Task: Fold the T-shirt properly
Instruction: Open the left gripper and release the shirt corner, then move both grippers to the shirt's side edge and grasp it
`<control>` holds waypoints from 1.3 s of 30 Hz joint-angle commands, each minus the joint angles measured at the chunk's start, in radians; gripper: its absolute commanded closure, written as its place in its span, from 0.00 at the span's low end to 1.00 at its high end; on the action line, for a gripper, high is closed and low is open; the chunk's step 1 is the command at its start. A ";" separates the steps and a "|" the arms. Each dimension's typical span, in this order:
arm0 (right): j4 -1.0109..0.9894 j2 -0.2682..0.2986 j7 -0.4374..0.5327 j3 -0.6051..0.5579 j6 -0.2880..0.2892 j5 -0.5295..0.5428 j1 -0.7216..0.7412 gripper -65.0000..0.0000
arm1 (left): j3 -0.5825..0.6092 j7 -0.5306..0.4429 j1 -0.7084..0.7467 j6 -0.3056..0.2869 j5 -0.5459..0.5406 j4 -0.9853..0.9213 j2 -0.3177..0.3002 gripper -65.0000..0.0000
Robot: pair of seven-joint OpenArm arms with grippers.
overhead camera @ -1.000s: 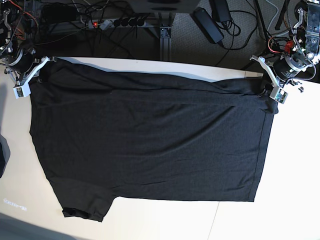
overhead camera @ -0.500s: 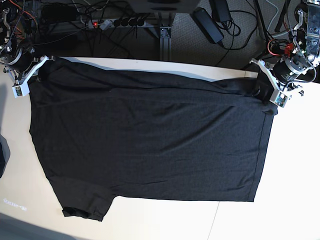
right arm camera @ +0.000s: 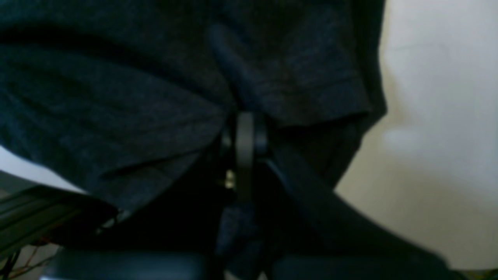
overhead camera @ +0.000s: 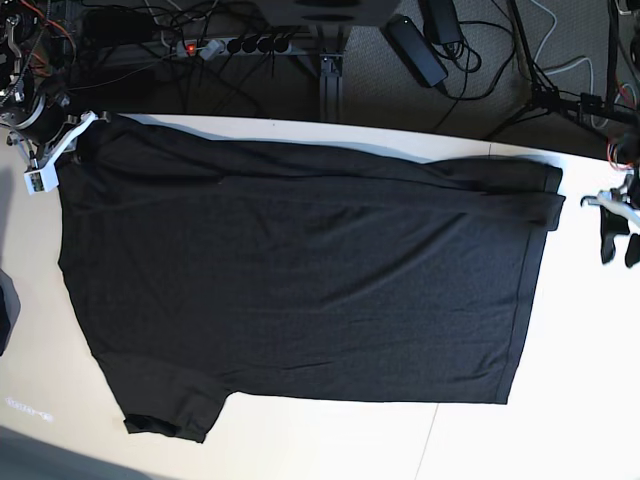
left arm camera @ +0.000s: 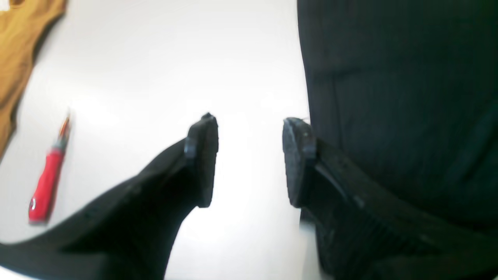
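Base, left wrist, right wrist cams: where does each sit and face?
Base: overhead, facing down on the table and T-shirt; left gripper at right edge, right gripper at left.
Left wrist: behind the open fingers, facing table, shirt edge, red tool.
Right wrist: behind jaws shut on cloth.
Shared: the T-shirt, in all three.

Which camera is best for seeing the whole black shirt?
The base view is best: it shows the whole T-shirt partly folded on the table. The left wrist view shows only one edge beside the open left gripper. The right wrist view is a blurry close-up of cloth pinched in the right gripper.
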 commanded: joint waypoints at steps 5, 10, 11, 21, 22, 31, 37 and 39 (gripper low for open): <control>0.010 0.022 0.017 0.013 0.043 -0.012 0.010 1.00 | 0.092 -0.035 -0.191 -0.014 -0.021 -0.184 -0.017 0.53; 0.010 0.022 0.017 0.013 0.043 -0.011 0.010 1.00 | 0.207 0.022 -0.443 -0.082 -0.089 -0.524 -0.017 0.53; 0.010 0.022 0.017 0.013 0.043 -0.011 0.010 1.00 | 0.226 0.030 -0.488 -0.106 -0.108 -0.595 -0.017 0.53; 0.010 0.022 0.013 0.013 0.043 -0.011 0.010 1.00 | 0.273 0.089 -0.770 -0.219 -0.270 -1.062 0.001 0.53; 0.010 0.022 0.013 0.013 0.043 -0.010 0.010 1.00 | 0.273 0.090 -0.784 -0.220 -0.271 -1.091 0.007 0.53; 0.010 0.022 0.013 0.013 0.043 0.001 0.010 1.00 | 0.273 0.080 -0.821 -0.223 -0.273 -1.176 0.089 0.53; 0.010 0.022 0.013 0.013 0.043 0.014 0.010 1.00 | 0.273 0.070 -0.823 -0.224 -0.258 -1.176 0.135 0.53; 0.010 0.022 0.012 0.013 0.043 0.031 0.010 1.00 | 0.273 0.050 -0.827 -0.223 -0.226 -1.176 0.143 0.53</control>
